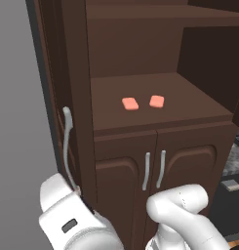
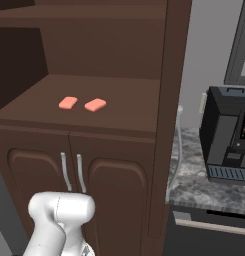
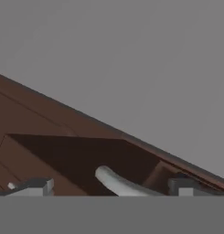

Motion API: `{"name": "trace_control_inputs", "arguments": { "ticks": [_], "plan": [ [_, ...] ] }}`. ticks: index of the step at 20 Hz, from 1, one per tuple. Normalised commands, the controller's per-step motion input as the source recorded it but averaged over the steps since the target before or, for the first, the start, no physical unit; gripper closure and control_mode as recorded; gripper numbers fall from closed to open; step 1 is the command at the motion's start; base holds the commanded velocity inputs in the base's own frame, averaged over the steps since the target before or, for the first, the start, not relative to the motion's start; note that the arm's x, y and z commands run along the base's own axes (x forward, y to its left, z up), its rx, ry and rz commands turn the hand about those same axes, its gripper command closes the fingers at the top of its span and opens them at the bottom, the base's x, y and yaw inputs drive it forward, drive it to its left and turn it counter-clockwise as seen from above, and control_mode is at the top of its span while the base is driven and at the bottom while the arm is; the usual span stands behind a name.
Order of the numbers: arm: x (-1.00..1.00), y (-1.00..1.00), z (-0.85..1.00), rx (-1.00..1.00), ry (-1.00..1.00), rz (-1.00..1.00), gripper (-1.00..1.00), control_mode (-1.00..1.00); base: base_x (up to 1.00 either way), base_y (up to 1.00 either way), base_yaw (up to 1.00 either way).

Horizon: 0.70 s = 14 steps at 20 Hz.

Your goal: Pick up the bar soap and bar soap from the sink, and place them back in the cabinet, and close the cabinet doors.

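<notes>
Two salmon-orange bar soaps lie side by side on the open cabinet's middle shelf: a flat one and another. The left cabinet door stands open, edge-on, with its long silver handle. My gripper is open, its fingertips wide apart with that handle between them, against the door's recessed panel. The right cabinet door is also open, its handle showing. The sink is out of view.
Below the shelf are two shut arched-panel doors with small silver handles. A grey wall lies left of the cabinet. To the right, a black appliance stands on the speckled counter.
</notes>
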Motion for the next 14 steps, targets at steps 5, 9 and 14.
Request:
{"name": "trace_control_inputs", "arguments": {
  "ticks": [5, 9, 14],
  "plan": [
    [0.01, 0.19, -0.13, -0.07, -0.05, 0.02, -1.00, -1.00, 0.00, 0.00, 0.00],
    [0.00, 0.26, -0.12, -0.01, -0.08, 0.00, -1.00, -1.00, 0.00, 0.00, 0.00],
    [0.14, 0.14, -0.01, 0.00, -0.10, 0.00, -1.00, -1.00, 0.00, 0.00, 0.00]
  ]
}}
